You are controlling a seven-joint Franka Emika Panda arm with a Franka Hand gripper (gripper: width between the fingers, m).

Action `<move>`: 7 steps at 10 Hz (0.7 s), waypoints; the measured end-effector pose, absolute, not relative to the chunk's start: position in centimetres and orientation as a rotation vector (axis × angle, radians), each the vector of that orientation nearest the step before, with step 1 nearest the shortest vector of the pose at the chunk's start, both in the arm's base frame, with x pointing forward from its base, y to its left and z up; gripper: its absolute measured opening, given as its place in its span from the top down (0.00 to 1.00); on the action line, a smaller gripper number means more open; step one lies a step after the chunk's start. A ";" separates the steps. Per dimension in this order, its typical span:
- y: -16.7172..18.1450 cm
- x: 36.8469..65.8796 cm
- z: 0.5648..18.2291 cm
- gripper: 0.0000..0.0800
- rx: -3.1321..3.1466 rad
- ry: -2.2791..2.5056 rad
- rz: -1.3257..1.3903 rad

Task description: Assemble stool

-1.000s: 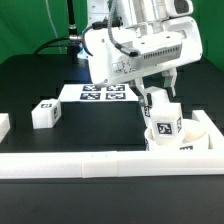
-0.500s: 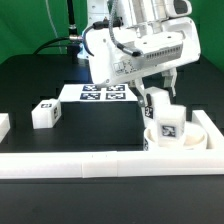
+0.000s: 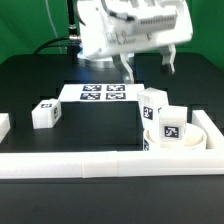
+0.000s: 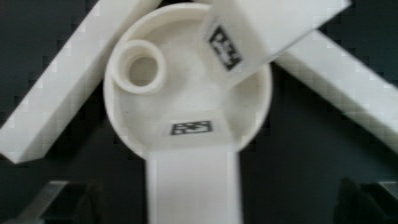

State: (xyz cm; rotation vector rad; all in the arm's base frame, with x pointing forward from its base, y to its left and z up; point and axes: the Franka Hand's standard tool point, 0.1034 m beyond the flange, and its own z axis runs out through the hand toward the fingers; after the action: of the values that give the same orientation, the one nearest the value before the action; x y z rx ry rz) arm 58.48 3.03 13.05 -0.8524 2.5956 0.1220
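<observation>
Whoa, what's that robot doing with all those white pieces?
The robot arm is building a small stool. The round seat lies in the corner of the white rails, and two legs stand up on it. The fingers hang open above them, holding nothing. A third leg waits on the black table, near the marker board.
</observation>
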 end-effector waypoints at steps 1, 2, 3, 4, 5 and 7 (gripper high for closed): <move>2.8 58.7 13.3 0.19 -0.868 2.594 0.107; 2.9 58.9 13.4 0.19 -0.870 2.591 0.106; 2.9 58.8 13.3 0.19 -0.874 2.591 0.106; 2.9 58.8 13.2 0.19 -0.875 2.592 0.106; 2.9 58.8 13.2 0.19 -0.876 2.592 0.106; 1.9 58.2 12.5 0.19 -0.955 2.571 0.062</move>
State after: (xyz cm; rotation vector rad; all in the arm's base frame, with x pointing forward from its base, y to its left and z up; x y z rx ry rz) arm 58.19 1.88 12.46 -0.9547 2.5707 0.0620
